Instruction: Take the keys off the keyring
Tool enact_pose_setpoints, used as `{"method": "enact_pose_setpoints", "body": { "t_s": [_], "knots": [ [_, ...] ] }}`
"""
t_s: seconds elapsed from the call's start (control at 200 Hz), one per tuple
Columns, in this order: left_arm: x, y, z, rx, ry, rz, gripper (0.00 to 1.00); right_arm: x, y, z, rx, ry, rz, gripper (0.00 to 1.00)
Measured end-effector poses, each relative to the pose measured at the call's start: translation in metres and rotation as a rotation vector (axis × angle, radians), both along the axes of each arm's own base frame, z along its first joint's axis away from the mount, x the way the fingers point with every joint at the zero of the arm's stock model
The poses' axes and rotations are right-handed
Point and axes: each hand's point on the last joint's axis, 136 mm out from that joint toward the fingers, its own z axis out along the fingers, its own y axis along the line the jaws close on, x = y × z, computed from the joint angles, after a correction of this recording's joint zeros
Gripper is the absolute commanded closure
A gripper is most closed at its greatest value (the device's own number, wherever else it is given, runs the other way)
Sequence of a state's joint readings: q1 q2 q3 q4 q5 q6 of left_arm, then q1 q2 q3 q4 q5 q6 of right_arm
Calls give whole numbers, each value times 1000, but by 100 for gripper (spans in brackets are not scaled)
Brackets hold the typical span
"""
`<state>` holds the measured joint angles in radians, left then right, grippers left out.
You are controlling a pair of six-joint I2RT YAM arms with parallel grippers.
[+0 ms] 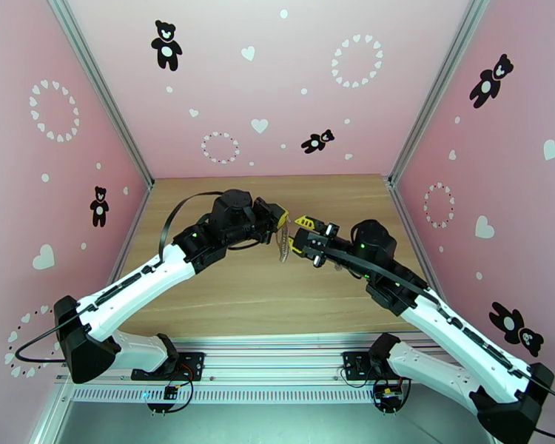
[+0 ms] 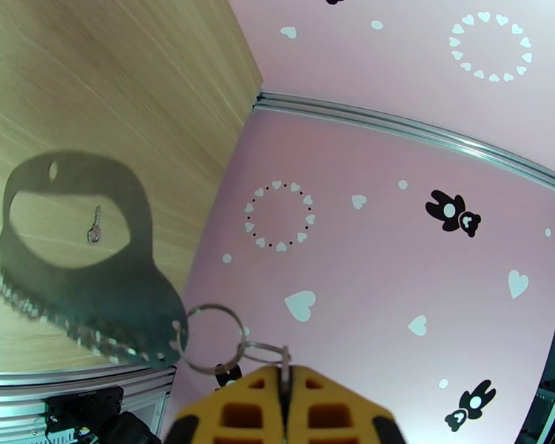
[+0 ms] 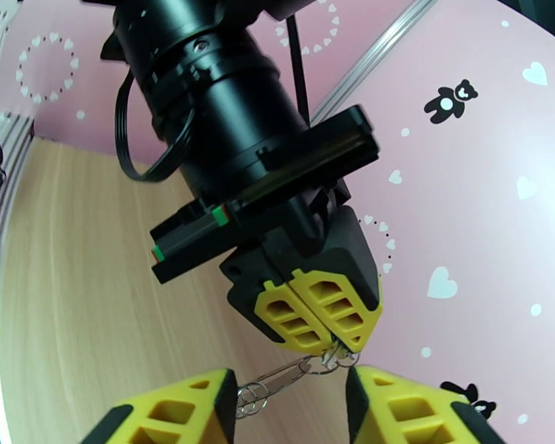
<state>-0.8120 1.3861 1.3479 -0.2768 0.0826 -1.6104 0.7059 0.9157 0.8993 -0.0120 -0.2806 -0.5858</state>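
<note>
**Left gripper clamps the keyring in mid-air, right gripper's jaws apart beside it**

From above, the left arm [image 1: 152,271] comes in from the lower left over the wooden table [image 1: 240,297]. The left gripper [image 1: 282,218] is raised above the middle of the board. Its yellow fingers [image 3: 311,312] are pressed together on a small wire link at the top of the keyring [image 1: 283,249], which dangles from the tips clear of the table.

In the left wrist view the pinched link leads to two thin wire rings [image 2: 212,339]. Joined to these is a flat grey loop [image 2: 140,246] with a wide oval opening and a bumpy, beaded-looking edge. It sits close to the lens and is blurred. Through that opening a tiny key [image 2: 94,226], a short stem with a small round head, lies on the wood, apart from the keyring. Whether any key hangs on the rings I cannot tell.

Just to the right, the right gripper [image 1: 298,235] faces the left one, close by and at about the same height. In the right wrist view its two yellow pads [image 3: 181,412] stand apart, unclenched. The string of wire rings runs between them, from the left gripper's tips toward the pad on the picture's left. Whether the rings touch that pad I cannot tell. The right arm [image 1: 440,327] stretches back to the lower right
</note>
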Motion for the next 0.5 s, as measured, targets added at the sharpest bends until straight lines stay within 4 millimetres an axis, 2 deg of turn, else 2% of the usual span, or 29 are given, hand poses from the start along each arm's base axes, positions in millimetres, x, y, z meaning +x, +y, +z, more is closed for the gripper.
{"method": "enact_pose_setpoints", "body": {
  "t_s": [0.501],
  "knots": [
    [2, -4, -7, 4, 23, -5, 100, 21, 7, -10, -99, -91, -51, 74]
  ]
}}
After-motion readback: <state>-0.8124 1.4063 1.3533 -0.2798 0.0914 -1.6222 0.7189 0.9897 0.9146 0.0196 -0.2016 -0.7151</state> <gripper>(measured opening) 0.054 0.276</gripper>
